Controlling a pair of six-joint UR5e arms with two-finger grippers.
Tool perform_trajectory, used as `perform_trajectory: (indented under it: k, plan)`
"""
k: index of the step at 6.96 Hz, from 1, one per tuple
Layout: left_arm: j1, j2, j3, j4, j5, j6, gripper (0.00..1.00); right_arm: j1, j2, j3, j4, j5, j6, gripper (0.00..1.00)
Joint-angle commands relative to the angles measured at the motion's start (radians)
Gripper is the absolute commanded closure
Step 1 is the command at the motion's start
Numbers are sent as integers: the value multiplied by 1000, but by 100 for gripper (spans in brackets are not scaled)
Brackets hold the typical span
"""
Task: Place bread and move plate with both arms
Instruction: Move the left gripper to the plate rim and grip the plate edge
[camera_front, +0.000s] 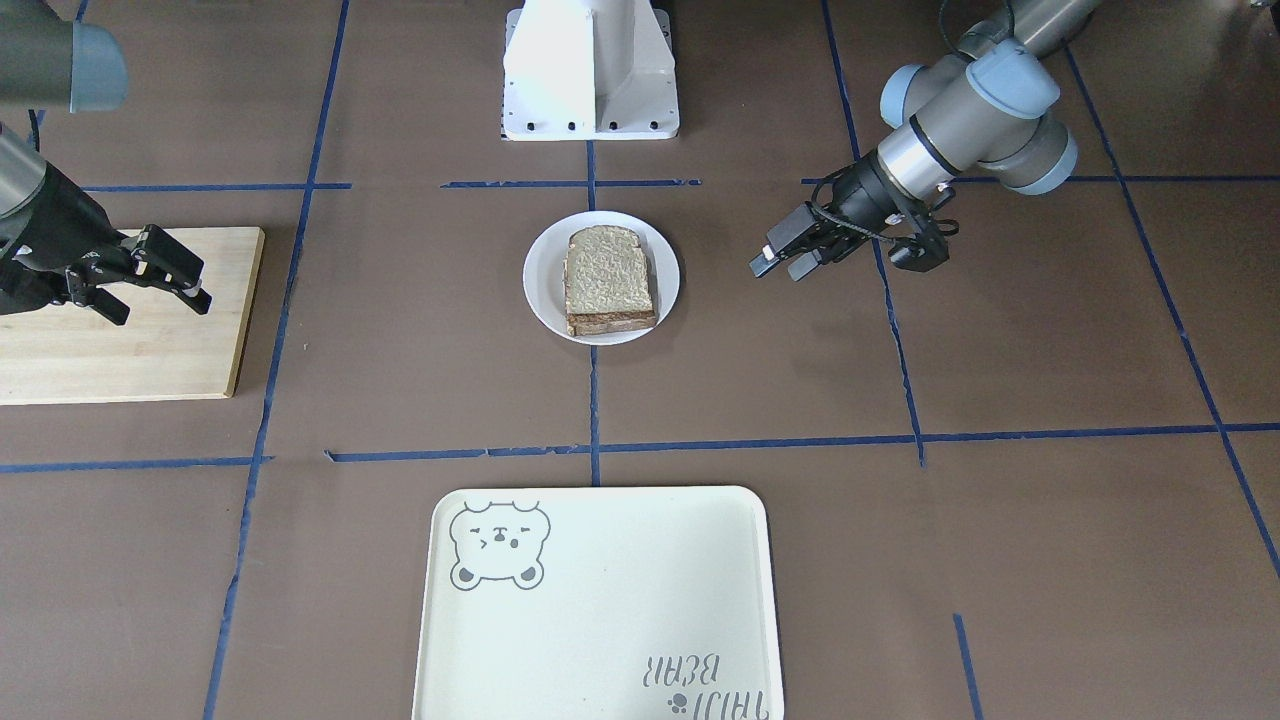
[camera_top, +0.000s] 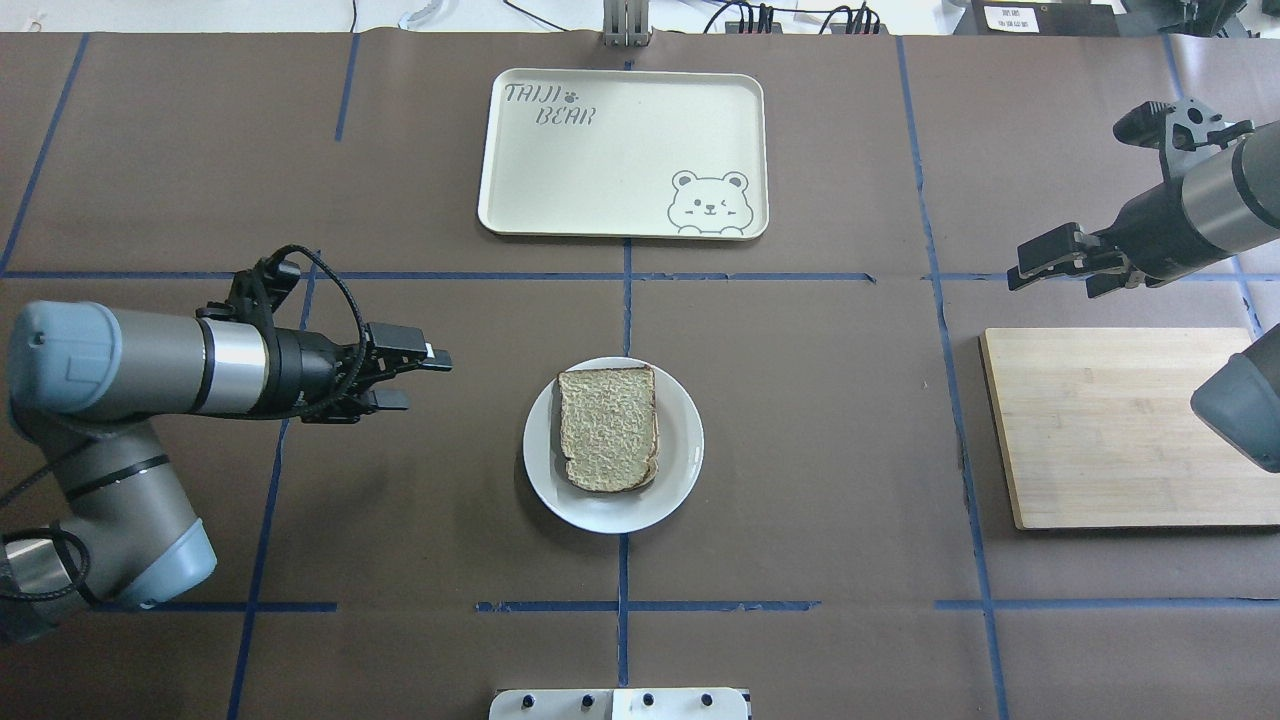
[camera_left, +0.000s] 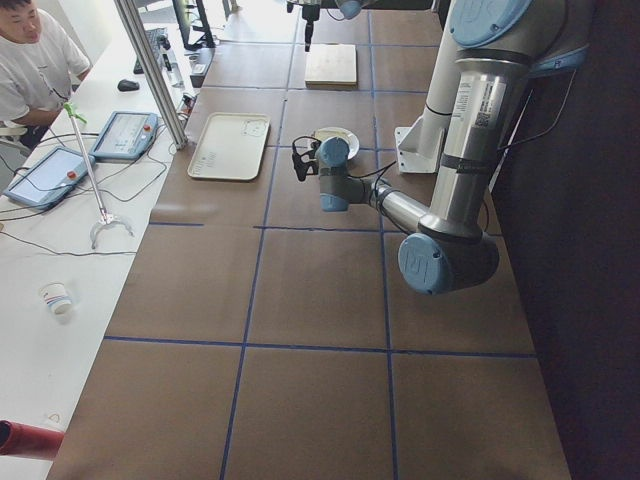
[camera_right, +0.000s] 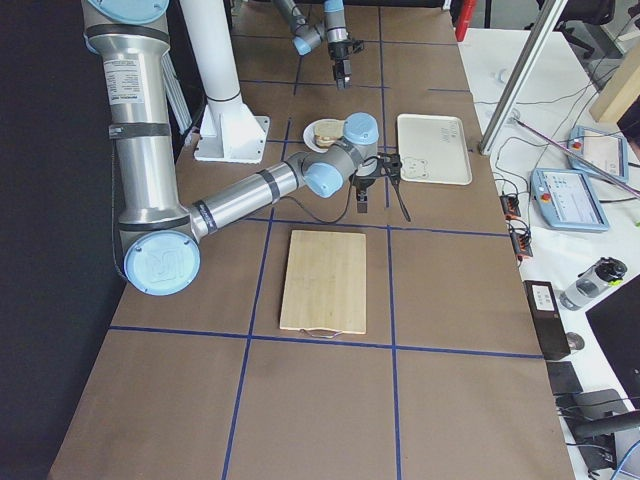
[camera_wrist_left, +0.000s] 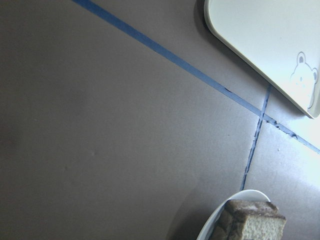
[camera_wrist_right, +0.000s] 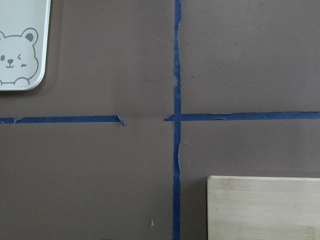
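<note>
Brown table (camera_top: 800, 450) has bread (camera_top: 607, 428) on plate (camera_top: 682, 445) at centre; left gripper (camera_top: 428, 380) & right gripper (camera_top: 1048, 278) both gape empty, so should prob. pinch opposite rims low, lift level together.

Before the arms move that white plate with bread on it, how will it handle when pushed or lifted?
The plate looks rigid and smooth, so it would probably slide, not tip, when pushed. Its low rim likely offers little grip. The bread lies loose on it and may shift if tilted.
</note>
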Motion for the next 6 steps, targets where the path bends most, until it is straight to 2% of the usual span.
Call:
perform_trajectory:
  k: [1, 2, 3, 5, 6]
  plan:
    - [105, -26, 39, -113, 136, -84, 18, -1, -22, 12, 1, 1, -2, 0]
    - [175, -32, 45, -124, 229, -85, 24, -1, -22, 13, 3, 2, -2, 0]
    - [199, -53, 56, -124, 259, -85, 30, -1, -22, 15, 3, 2, -2, 0]
    - [204, -78, 94, -127, 278, -85, 32, -1, -22, 15, 3, 2, -2, 0]
    - [220, -78, 110, -132, 316, -83, 38, -1, -22, 16, 4, 2, -2, 0]
